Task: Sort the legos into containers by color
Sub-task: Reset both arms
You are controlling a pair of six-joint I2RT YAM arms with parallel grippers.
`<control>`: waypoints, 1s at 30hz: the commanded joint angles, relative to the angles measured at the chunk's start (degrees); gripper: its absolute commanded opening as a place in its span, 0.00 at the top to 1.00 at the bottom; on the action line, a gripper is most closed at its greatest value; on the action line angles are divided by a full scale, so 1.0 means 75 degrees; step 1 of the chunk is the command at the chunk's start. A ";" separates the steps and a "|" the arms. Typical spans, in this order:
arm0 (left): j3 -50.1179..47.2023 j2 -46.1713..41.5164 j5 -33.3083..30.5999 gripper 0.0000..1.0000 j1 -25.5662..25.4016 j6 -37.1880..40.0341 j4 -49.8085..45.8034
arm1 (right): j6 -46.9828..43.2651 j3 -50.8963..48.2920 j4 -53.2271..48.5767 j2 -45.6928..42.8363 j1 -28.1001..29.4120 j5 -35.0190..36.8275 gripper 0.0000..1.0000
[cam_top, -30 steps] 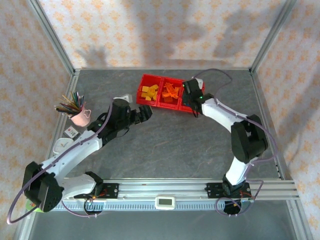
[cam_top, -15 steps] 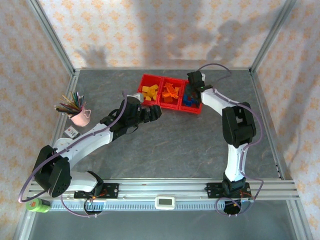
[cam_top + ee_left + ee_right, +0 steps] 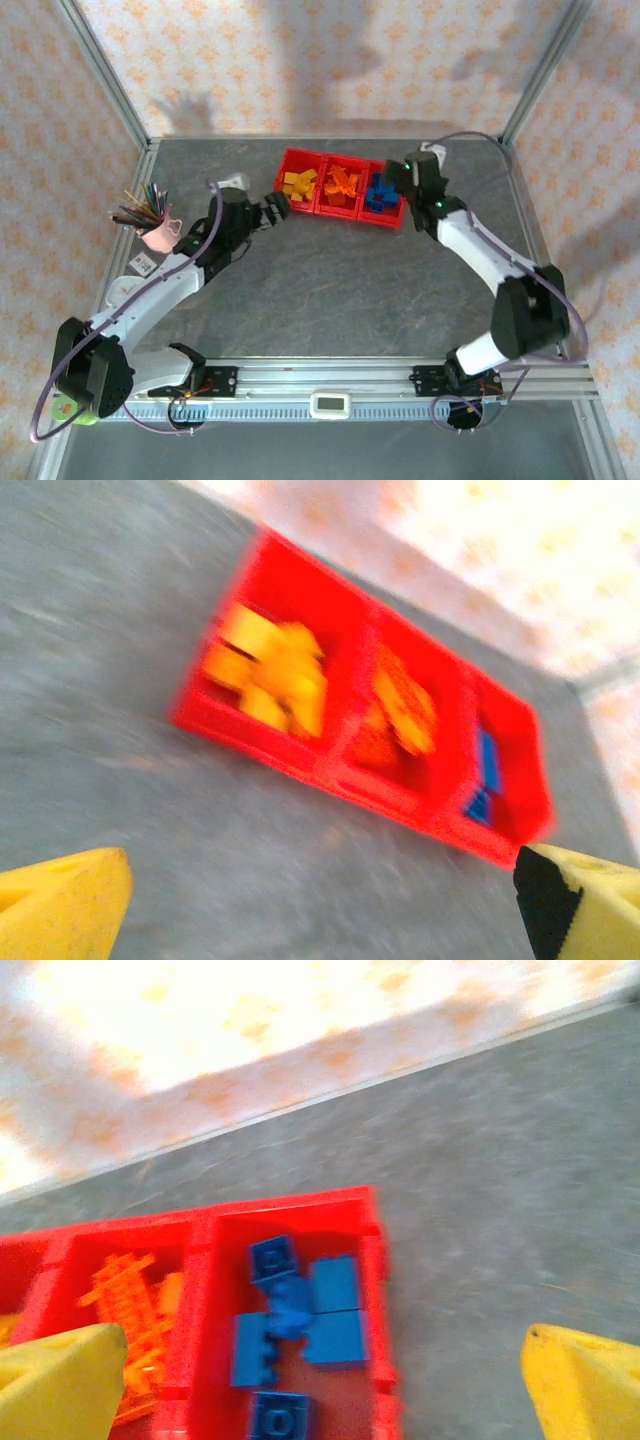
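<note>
Three joined red containers (image 3: 322, 211) stand at the back of the table. Yellow legos (image 3: 298, 184) fill the left one, orange legos (image 3: 343, 183) the middle, blue legos (image 3: 379, 192) the right. My left gripper (image 3: 275, 207) is open and empty just left of the row, with the containers' front wall (image 3: 300, 755) ahead of its fingers (image 3: 60, 905). My right gripper (image 3: 397, 177) hangs open and empty over the right bin. In its wrist view the blue legos (image 3: 300, 1310) lie loose below the right gripper (image 3: 320, 1385), beside the orange ones (image 3: 130, 1300); both wrist views are blurred.
A pink cup of coloured pencils (image 3: 155, 225) stands at the left, with small white items (image 3: 135, 275) near it. Metal frame posts and patterned walls enclose the grey table (image 3: 350, 290). Bare grey surface lies right of the bins (image 3: 520, 1210).
My right gripper went from shut to open over the right bin, and its arm swung out to the right. My left arm pulled back to the left of the bins, still open.
</note>
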 commanded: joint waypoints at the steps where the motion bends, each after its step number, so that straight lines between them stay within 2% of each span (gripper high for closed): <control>1: -0.0607 -0.0166 -0.1701 0.01 0.0766 0.0485 0.0390 | 0.0574 -0.1355 0.0675 -0.0587 -0.0554 0.2139 0.00; 4: -0.1215 -0.0110 -0.2676 0.01 0.1493 0.1021 0.1245 | 0.0706 -0.2379 0.1506 -0.0792 -0.1382 0.2245 0.00; 6: -0.1663 -0.0051 -0.2981 0.01 0.1899 0.1623 0.2102 | 0.0480 -0.2868 0.2213 -0.0644 -0.1733 0.2350 0.00; 8: -0.2176 0.0051 -0.3455 0.01 0.2188 0.2226 0.3062 | 0.0128 -0.3409 0.3251 -0.0400 -0.1863 0.2633 0.00; 10: -0.2824 0.0255 -0.3662 0.01 0.2437 0.2778 0.4297 | -0.0212 -0.4039 0.4614 -0.0141 -0.2005 0.2312 0.00; 13: -0.3744 0.0660 -0.3418 0.01 0.2625 0.3485 0.6377 | -0.0671 -0.4805 0.6552 0.0262 -0.2141 0.1391 0.00; 15: -0.4361 0.0984 -0.3171 0.01 0.2645 0.3853 0.7938 | -0.0989 -0.4531 0.6488 0.0461 -0.2153 0.1128 0.00; 17: -0.4833 0.1355 -0.2797 0.01 0.2643 0.4172 0.9419 | -0.1318 -0.4579 0.6801 0.0594 -0.2223 0.0435 0.00; 19: -0.4981 0.1557 -0.2297 0.01 0.2686 0.4287 1.0087 | -0.1759 -0.4887 0.7448 0.0573 -0.2124 -0.0227 0.00; 21: -0.4917 0.1901 -0.1988 0.01 0.2688 0.4299 1.0089 | -0.2118 -0.5664 0.8553 0.0335 -0.2037 -0.0817 0.00; 22: -0.5104 0.2231 -0.1713 0.01 0.2688 0.4475 1.0878 | -0.2249 -0.6124 0.9323 0.0332 -0.2039 -0.1121 0.00; 24: -0.5293 0.2604 -0.1323 0.01 0.2678 0.4648 1.1669 | -0.2390 -0.6552 1.0616 0.0700 -0.2036 -0.1418 0.00; 26: -0.5061 0.2723 -0.1363 0.01 0.2676 0.4663 1.1385 | -0.2202 -0.6101 0.9320 0.0522 -0.2188 -0.1536 0.00; 27: -0.4779 0.2630 -0.1543 0.00 0.2676 0.4563 1.0586 | -0.2188 -0.6268 0.9963 0.0652 -0.2240 -0.1597 0.00; 28: -0.4778 0.2540 -0.1483 0.00 0.2688 0.4501 1.0371 | -0.2198 -0.6259 0.9920 0.0648 -0.2244 -0.1615 0.00; 29: -0.4836 0.2630 -0.1503 0.00 0.2689 0.4536 1.0630 | -0.2214 -0.6203 0.9555 0.0494 -0.2236 -0.1609 0.00; 30: -0.4926 0.2738 -0.1525 0.00 0.2691 0.4598 1.1018 | -0.2243 -0.6280 0.9832 0.0554 -0.2208 -0.1594 0.00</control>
